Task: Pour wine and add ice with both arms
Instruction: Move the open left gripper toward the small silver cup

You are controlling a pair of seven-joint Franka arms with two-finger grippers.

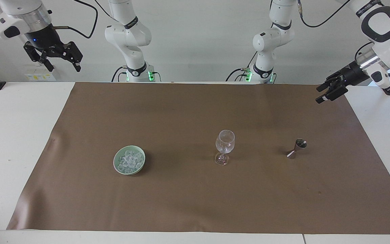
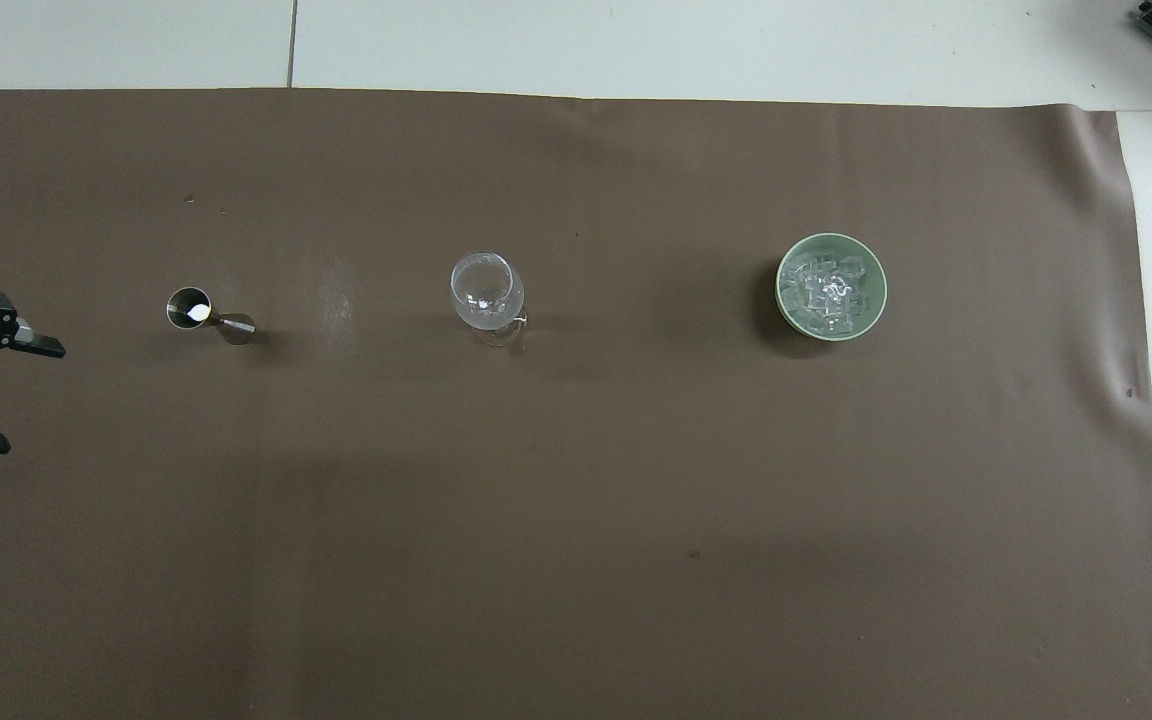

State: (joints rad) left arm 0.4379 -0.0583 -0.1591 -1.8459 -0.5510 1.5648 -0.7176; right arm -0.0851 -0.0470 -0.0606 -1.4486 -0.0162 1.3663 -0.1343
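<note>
You see the right gripper (image 1: 59,61) raised at its own end of the table, fingers spread and empty. The ice (image 1: 129,160) sits in a pale green bowl (image 1: 117,165) on the brown mat, below this gripper and well apart. Beside the bowl stands a stemmed glass (image 1: 224,145), then a steel jigger (image 1: 296,148). The left gripper (image 1: 325,93) hangs over the mat's edge, near the jigger, fingers spread, holding nothing.

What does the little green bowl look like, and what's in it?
The bowl is small, round, shallow and pale green, smooth like glazed ceramic. It sits upright on the brown sheet, toward the right arm's end of the table, level with the wine glass. Inside lies a heap of ice: small clear, glassy cubes filling most of it. Only the sheet and the ice touch it.
</note>
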